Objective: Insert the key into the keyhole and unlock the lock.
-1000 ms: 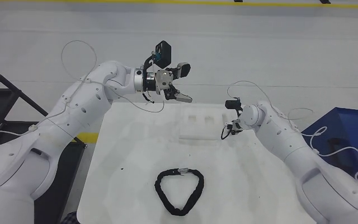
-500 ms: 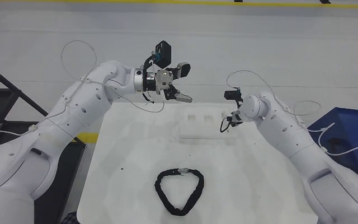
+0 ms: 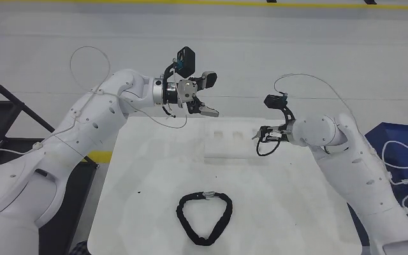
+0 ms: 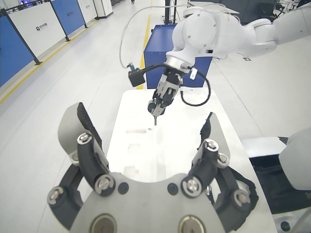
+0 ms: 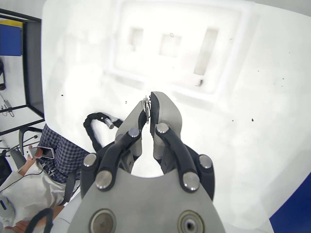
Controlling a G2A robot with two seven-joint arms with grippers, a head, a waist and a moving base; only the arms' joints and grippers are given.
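Note:
The lock (image 3: 204,217) is a black fabric-covered chain loop with a metal cylinder (image 3: 208,194) at its top, lying near the table's front; it also peeks out behind my right fingers as the lock (image 5: 95,123). My right gripper (image 3: 256,136) hovers over the table's back right, shut on a small metal key (image 5: 146,109). From the left wrist, the right gripper (image 4: 155,115) points down with the key tip (image 4: 155,121) sticking out below. My left gripper (image 3: 215,95) hangs open and empty above the table's back edge, its fingers (image 4: 83,122) wide apart.
A white foam tray (image 3: 229,144) with three shallow recesses sits at the back middle of the white table (image 3: 146,191), just beside the right gripper. A blue cabinet (image 3: 390,148) stands off the table's right side, and a black frame (image 3: 19,108) off its left.
The right arm has swung its wrist and elbow outward and lifted the key well above the tray's right end. The left arm and the lock have not moved.

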